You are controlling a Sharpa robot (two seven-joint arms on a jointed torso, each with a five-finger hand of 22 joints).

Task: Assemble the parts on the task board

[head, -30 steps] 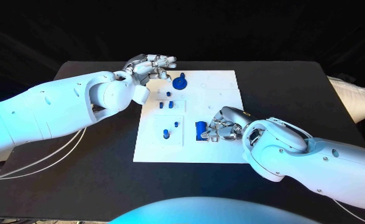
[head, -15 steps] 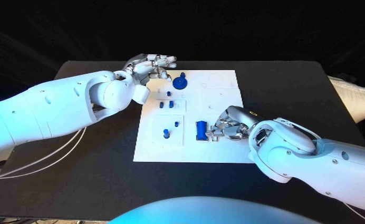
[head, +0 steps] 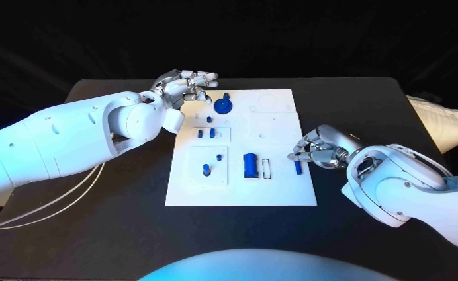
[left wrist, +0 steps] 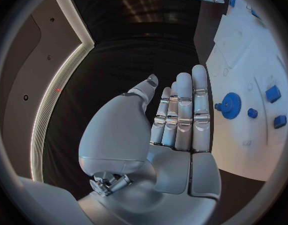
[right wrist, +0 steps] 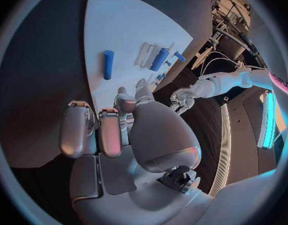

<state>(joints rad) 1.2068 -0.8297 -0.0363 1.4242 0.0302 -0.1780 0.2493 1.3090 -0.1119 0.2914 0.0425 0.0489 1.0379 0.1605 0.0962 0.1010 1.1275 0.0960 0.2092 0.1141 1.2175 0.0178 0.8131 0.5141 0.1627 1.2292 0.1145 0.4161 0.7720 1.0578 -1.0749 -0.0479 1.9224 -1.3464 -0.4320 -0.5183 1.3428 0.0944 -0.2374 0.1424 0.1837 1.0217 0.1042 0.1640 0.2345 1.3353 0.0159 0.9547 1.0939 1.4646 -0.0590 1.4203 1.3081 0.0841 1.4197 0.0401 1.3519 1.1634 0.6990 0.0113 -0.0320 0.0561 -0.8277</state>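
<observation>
Your right hand (head: pixel 320 151) is empty, fingers curled, just beside a loose blue bar (head: pixel 298 168) at the board's (head: pixel 276 192) right edge. Pinch the bar mid-length. Left hand (head: pixel 186 84) idles empty, fingers straight.

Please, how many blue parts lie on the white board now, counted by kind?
Blue gear-like disc: 1
Thick blue cylinder: 1
Slim blue rod: 1
Small blue pieces: 5
Total: 8 blue parts on the task board
</observation>
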